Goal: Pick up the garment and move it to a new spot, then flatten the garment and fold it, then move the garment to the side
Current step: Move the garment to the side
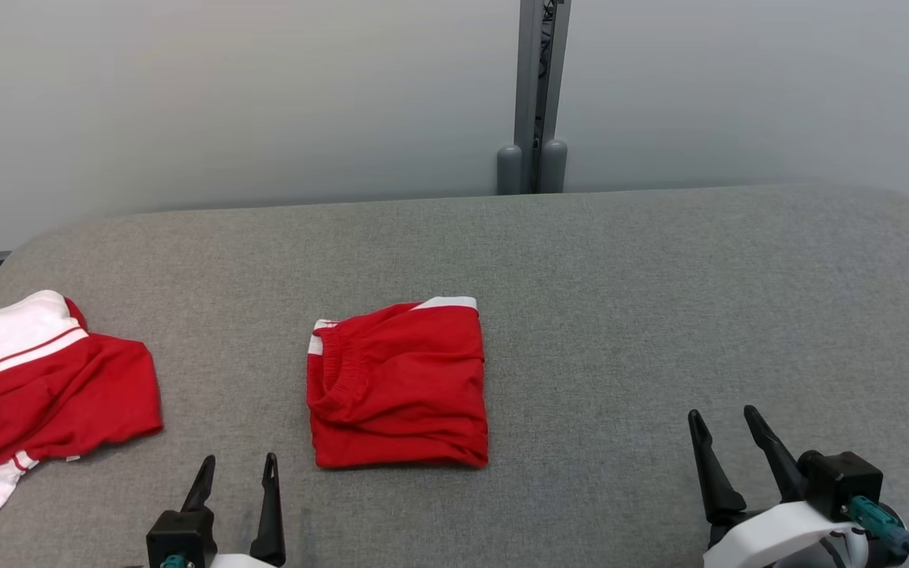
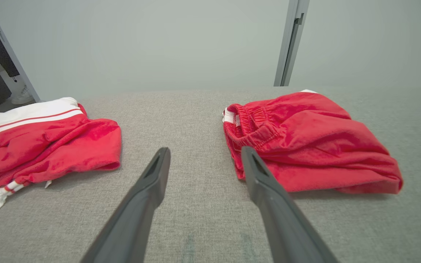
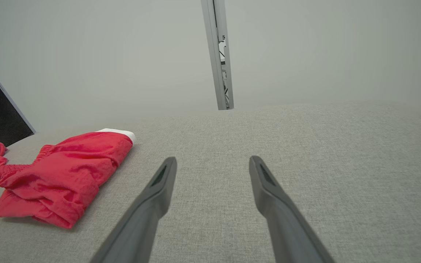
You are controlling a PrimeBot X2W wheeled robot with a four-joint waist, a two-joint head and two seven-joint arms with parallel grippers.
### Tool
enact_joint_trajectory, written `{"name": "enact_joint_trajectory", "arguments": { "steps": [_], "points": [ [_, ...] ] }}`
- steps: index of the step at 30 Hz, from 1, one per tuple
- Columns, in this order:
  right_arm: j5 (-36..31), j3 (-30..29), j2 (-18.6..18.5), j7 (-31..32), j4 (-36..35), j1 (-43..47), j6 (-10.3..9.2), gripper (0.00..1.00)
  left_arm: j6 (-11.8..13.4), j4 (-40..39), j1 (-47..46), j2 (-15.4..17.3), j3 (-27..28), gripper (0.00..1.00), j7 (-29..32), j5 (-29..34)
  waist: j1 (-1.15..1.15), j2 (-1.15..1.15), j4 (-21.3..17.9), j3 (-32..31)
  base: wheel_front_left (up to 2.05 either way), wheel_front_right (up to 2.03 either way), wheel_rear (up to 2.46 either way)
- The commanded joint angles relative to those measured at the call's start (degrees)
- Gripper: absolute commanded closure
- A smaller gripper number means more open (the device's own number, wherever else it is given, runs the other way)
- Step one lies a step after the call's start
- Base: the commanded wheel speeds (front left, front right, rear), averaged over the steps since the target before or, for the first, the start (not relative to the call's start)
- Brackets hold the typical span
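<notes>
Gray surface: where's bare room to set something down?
Widest free patch: right of the folded shorts, across the surface to its right edge, ahead of the right end effector. A narrower strip runs between shorts and the red-and-white garment. Crowded at the left.

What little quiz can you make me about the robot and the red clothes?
1. True or false: the folded red garment lies on the grey surface with nothing gripping it.
2. Where does the crumpled red-and-white garment lie? A robot's left, B robot's right, C on the folded one.
3. Fill in: the left end effector and right end effector are both ____.
Key: 1 true; 2 A; 3 open.
</notes>
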Motion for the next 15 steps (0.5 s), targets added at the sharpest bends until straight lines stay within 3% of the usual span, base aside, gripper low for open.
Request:
{"name": "enact_joint_trajectory", "arguments": {
  "steps": [1,15],
  "points": [
    [0.5,0.3,-0.3,0.0,-0.2,-0.2,0.0,0.0,-0.2,-0.3,0.4,0.2,0.0,0.0,-0.1,0.2,0.0,0.0,0.3,0.3,0.0,0.0,0.0],
    [5.7,9.7,-0.3,0.0,3.9,-8.4,0.0,0.0,-0.3,-0.2,-3.9,0.3,-3.9,0.0,-0.1,-1.2,0.0,0.0,5.2,7.9,0.0,0.0,0.0]
  ]
}}
